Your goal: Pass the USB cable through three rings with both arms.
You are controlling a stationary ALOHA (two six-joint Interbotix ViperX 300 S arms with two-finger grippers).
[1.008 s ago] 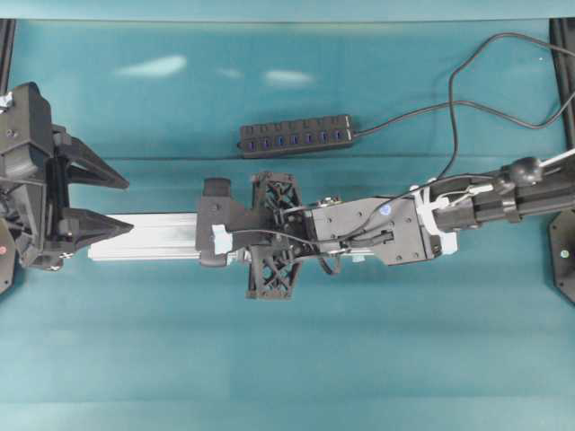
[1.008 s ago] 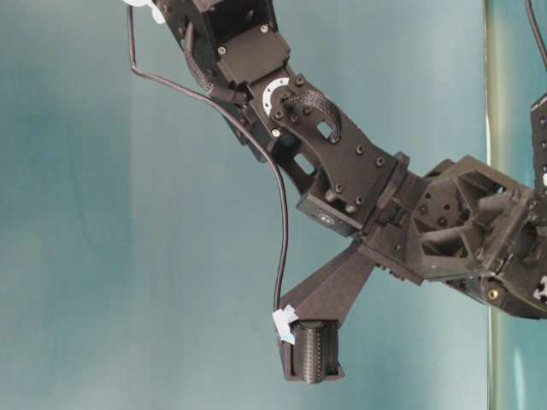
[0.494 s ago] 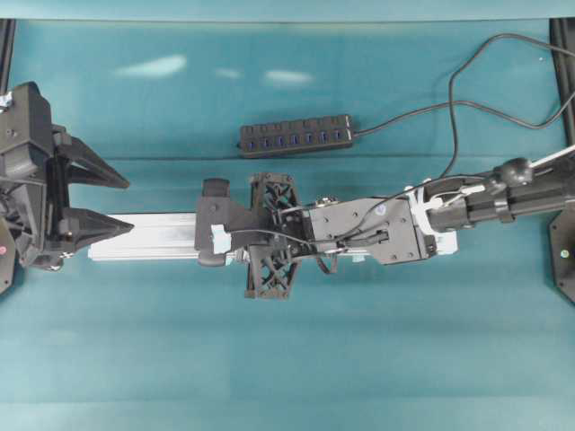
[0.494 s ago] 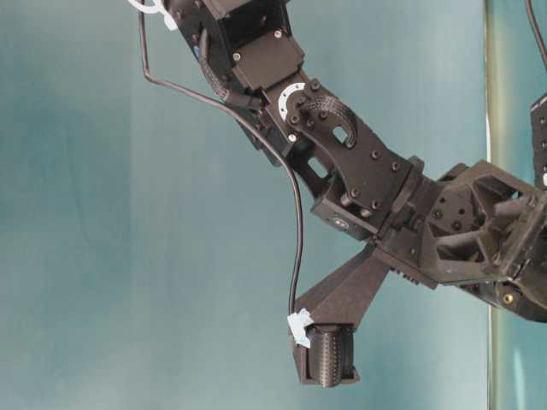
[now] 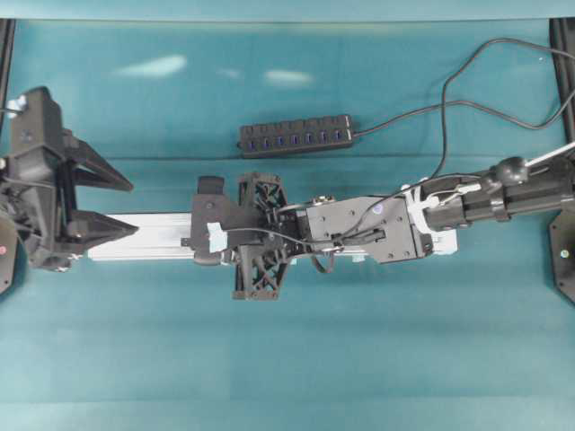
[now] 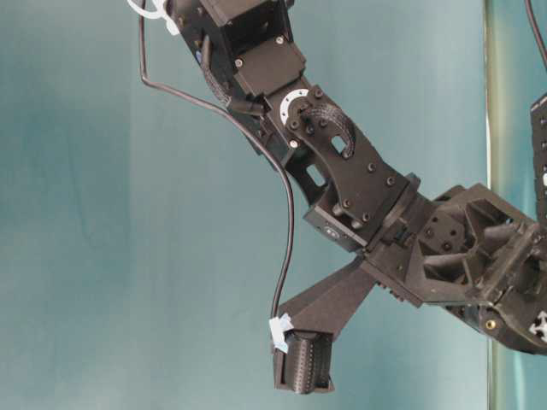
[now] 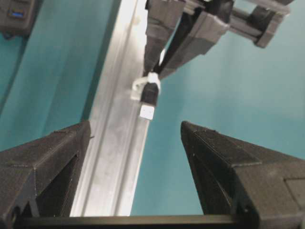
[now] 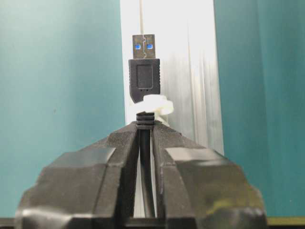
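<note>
The flat teal tabletop [image 5: 296, 359] holds a long silver metal rail [image 5: 166, 236] lying across its middle. A black hub with blue ports [image 5: 296, 136] lies behind the rail, well apart.

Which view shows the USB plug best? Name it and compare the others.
The right wrist view: the USB plug fills the centre, sharp, blue insert showing, just ahead of the shut right gripper. The left wrist view shows it small and blurred over the rail. The overhead exterior view shows only its small dark tip; the table-level view hides it.
</note>
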